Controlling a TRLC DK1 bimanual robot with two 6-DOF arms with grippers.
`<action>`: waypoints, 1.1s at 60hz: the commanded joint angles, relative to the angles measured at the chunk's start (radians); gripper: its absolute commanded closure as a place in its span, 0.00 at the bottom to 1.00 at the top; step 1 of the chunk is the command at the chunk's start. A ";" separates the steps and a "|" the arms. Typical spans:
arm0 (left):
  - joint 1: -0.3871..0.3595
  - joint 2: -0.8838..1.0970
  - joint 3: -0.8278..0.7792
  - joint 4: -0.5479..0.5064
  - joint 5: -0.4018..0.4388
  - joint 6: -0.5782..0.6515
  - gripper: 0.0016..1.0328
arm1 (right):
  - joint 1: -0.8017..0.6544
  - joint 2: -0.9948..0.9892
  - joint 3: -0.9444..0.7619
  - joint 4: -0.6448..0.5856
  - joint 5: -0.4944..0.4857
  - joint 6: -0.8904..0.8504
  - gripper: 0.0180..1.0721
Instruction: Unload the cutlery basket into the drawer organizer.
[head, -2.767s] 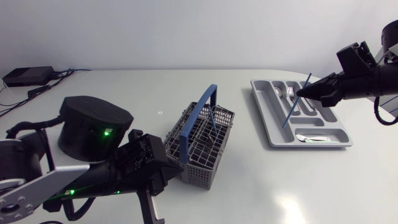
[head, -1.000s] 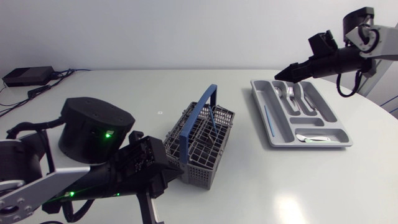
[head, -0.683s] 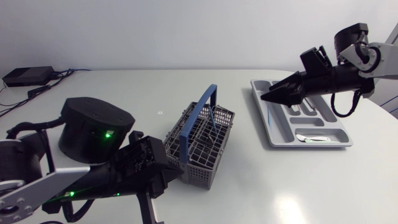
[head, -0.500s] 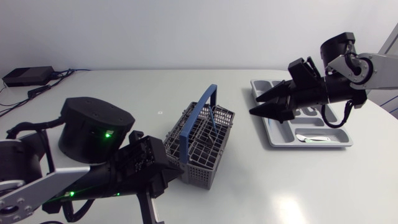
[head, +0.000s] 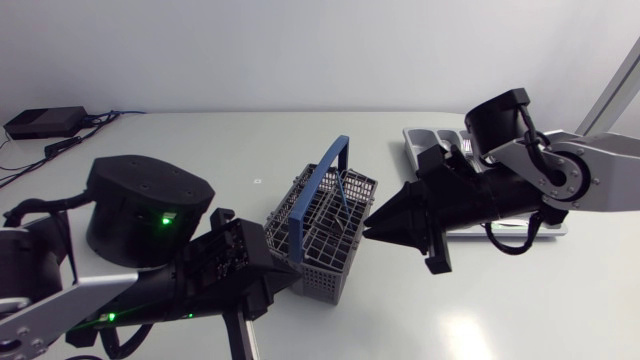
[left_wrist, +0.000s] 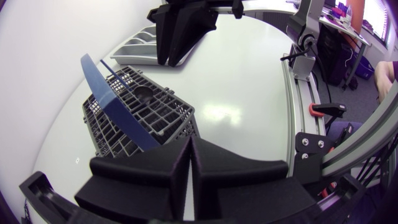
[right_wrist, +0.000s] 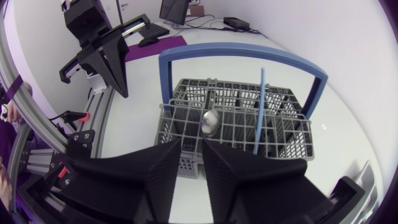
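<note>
Your left tool (left_wrist: 189, 148) sits low over the white desk (head: 300, 140) with its two wedge fingers pressed together on nothing. I would leave it parked there, since it does not block the work. Just ahead of it, roughly mid-desk, stands the grey grid-walled plastic cutlery basket (head: 322, 232) with its upright blue hoop handle (right_wrist: 242, 51). Two pieces show inside: a thin blue stick (right_wrist: 260, 106) standing nearly upright in a cell towards one end, and a metal spoon (right_wrist: 209, 122), bowl up, nearer the middle. Your right tool (right_wrist: 191, 150) hovers just beside the basket's long wall, aimed at it, fingers a narrow gap apart and empty. Judging from this, the step in hand is the next pick. Raise the tool above the rim, come in beside the handle rather than against it, and widen the fingers. Close on one piece only, high on its shaft, and draw it straight up so the basket does not tip or slide. The grey compartmented plastic drawer organizer (head: 412, 137) lies beyond your right arm, partly hidden by it.
</note>
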 joint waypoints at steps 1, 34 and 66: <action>-0.006 0.004 0.018 0.009 -0.005 -0.021 0.93 | 0.056 -0.009 -0.040 0.032 0.018 0.038 0.93; 0.000 -0.007 0.002 0.003 -0.005 -0.026 0.93 | 0.260 0.148 -0.089 0.181 0.239 0.099 0.93; 0.002 -0.007 0.006 0.009 -0.005 -0.024 0.93 | -0.034 -0.043 -0.036 0.149 0.049 0.125 0.93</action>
